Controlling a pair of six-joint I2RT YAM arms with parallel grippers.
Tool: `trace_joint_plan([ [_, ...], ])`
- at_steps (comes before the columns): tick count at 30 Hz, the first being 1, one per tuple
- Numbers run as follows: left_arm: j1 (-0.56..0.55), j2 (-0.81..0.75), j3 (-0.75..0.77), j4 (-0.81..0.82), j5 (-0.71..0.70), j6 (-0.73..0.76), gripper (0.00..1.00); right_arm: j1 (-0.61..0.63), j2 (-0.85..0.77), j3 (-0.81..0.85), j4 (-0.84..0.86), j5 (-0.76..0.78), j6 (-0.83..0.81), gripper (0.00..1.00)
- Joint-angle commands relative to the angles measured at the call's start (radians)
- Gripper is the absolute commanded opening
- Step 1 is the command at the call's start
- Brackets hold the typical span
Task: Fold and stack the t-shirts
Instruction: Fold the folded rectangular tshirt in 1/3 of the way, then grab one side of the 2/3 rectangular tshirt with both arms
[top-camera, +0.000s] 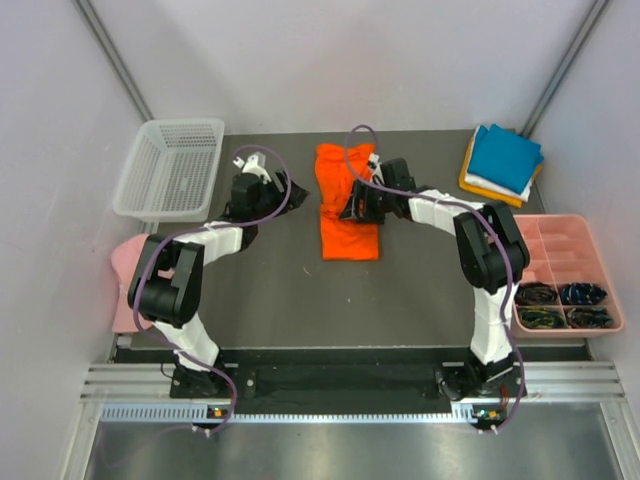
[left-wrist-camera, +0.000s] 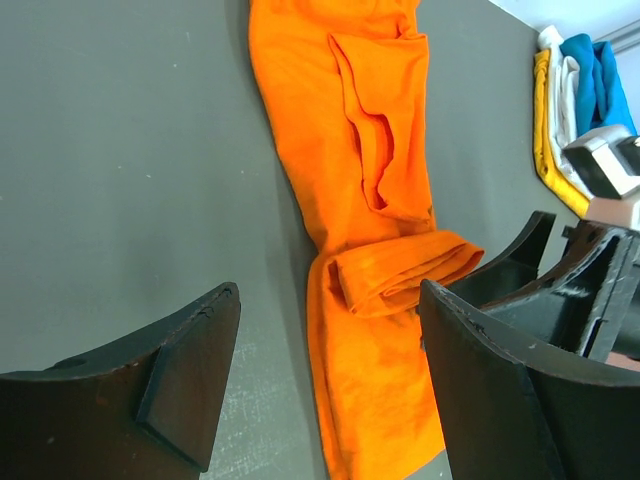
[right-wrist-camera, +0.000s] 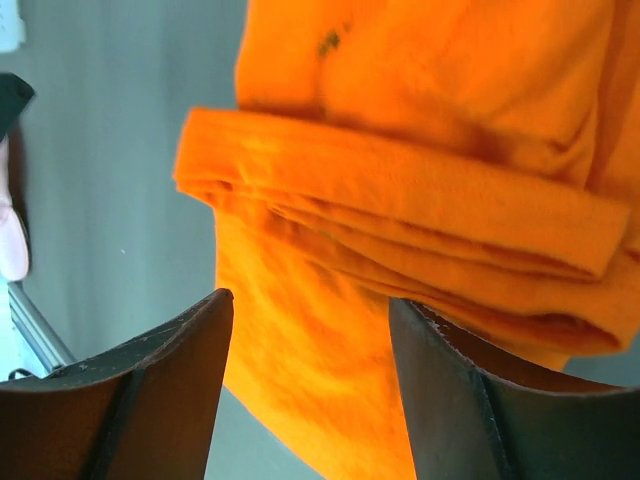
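Left pincer (left-wrist-camera: 330, 290) wide open, empty, near orange t-shirt (top-camera: 350, 240); right pincer (right-wrist-camera: 310, 300) open at its rolled fold.

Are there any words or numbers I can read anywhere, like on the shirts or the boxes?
No text can be read anywhere.
Orange shirt: a small dark mark shows in the right wrist view, too blurred to read as letters.
Folded shirts, white basket, pink tray: no labels, brands or numbers visible.
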Motion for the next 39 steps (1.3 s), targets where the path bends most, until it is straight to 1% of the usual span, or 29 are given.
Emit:
trace_joint_plan([
  [1, 0.013, -0.028, -0.007, 0.035, 0.001, -0.003, 0.77, 0.005, 0.024, 0.074, 0.017, 0.008, -0.014, 0.64],
  [4, 0.016, -0.025, -0.008, 0.039, 0.005, -0.003, 0.77, 0.004, 0.042, 0.103, 0.010, 0.011, -0.015, 0.64],
  [5, 0.018, -0.024, -0.008, 0.039, 0.006, 0.016, 0.99, 0.005, 0.058, 0.112, 0.007, 0.013, -0.017, 0.64],
  [6, 0.019, -0.019, -0.008, 0.039, 0.008, 0.101, 0.99, 0.005, 0.064, 0.129, 0.004, 0.017, -0.018, 0.64],
  [11, 0.026, -0.016, -0.011, 0.044, 0.011, 0.102, 0.99, 0.005, 0.116, 0.182, -0.007, 0.030, -0.021, 0.64],
  [19, 0.030, -0.008, -0.007, 0.044, 0.015, 0.100, 0.99, 0.004, 0.176, 0.342, -0.062, 0.073, -0.043, 0.64],
  [28, 0.032, 0.001, -0.010, 0.044, 0.020, 0.100, 0.99, -0.009, 0.226, 0.411, -0.056, 0.103, -0.049, 0.64],
  [33, 0.032, -0.010, -0.016, 0.045, 0.011, 0.100, 0.99, -0.029, 0.184, 0.365, 0.006, 0.201, -0.064, 0.64],
  [36, 0.032, -0.027, -0.024, 0.052, 0.018, 0.100, 0.99, -0.044, 0.109, 0.310, 0.048, 0.281, -0.081, 0.64],
  [37, 0.032, -0.050, -0.030, 0.065, 0.017, 0.102, 0.99, -0.047, 0.078, 0.260, 0.065, 0.324, -0.084, 0.64],
  [39, 0.032, -0.073, -0.039, 0.064, 0.014, 0.106, 0.99, -0.053, -0.013, 0.207, 0.097, 0.367, -0.107, 0.64],
])
